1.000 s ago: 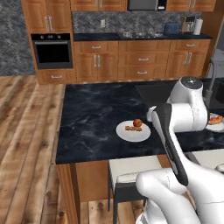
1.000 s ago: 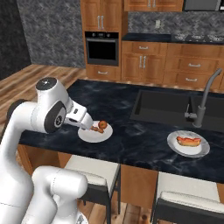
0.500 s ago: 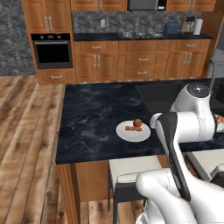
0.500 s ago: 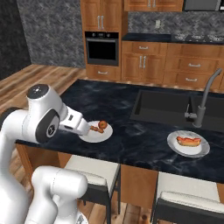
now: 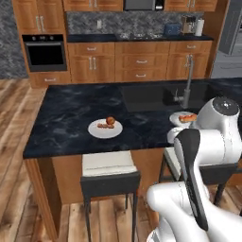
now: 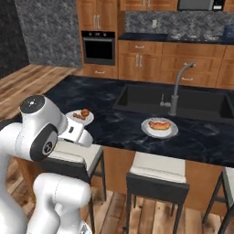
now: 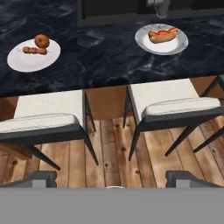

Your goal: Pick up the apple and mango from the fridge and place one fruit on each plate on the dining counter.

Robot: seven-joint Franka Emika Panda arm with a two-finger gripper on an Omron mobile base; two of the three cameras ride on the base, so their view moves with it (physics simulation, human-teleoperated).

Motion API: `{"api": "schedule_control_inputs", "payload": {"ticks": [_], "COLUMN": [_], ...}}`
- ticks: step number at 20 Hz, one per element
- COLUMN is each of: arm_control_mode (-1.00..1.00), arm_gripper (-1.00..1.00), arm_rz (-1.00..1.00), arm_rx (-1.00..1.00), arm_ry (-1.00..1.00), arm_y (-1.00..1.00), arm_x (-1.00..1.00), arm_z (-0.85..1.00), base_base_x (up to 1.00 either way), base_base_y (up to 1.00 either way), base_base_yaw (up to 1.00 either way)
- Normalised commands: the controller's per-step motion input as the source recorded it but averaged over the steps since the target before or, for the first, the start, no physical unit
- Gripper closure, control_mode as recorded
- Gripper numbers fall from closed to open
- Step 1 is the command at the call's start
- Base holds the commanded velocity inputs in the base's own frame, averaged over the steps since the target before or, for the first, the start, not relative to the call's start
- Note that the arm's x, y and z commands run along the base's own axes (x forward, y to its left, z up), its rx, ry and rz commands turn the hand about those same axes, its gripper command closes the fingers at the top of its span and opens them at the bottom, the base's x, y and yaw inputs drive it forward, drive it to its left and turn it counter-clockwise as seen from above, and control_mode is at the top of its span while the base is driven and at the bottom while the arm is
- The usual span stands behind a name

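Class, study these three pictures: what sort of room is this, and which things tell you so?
A home kitchen, rendered: a built-in oven among wooden cabinets, and a black marbled dining counter with a sunken sink, faucet and stools alongside.

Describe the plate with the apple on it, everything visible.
The plate with the apple is round, flat and white, probably ceramic, lying level on the black marbled dining counter, above a cushioned stool. The apple, small and red-orange, sits on the plate's far side. Beside it lie small brown sausage-like bits in a row. Nothing else touches the plate. It stands apart from the second plate, which holds orange-red sausage-like food nearer the faucet.
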Motion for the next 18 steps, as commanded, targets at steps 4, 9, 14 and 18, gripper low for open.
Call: {"api": "schedule_control_inputs", "payload": {"ticks": [4,9,14,18], "arm_control_mode": [1.00,1.00,1.00,1.00], "arm_gripper": [-1.00,-1.00,-1.00,-1.00], "arm_rz": [0.00,0.00,0.00,0.00], "arm_rx": [0.00,0.00,0.00,0.00], "arm_ry": [0.00,0.00,0.00,0.00], "arm_y": [0.00,0.00,0.00,0.00], "arm_x": [0.00,0.00,0.00,0.00], "arm_z": [0.00,0.00,0.00,0.00], "base_base_x": [-0.31,-0.13,0.00,0.00], "base_base_y": [-1.00,-1.00,-1.00,-1.00], "base_base_yaw": [0.00,0.00,0.00,0.00]}}
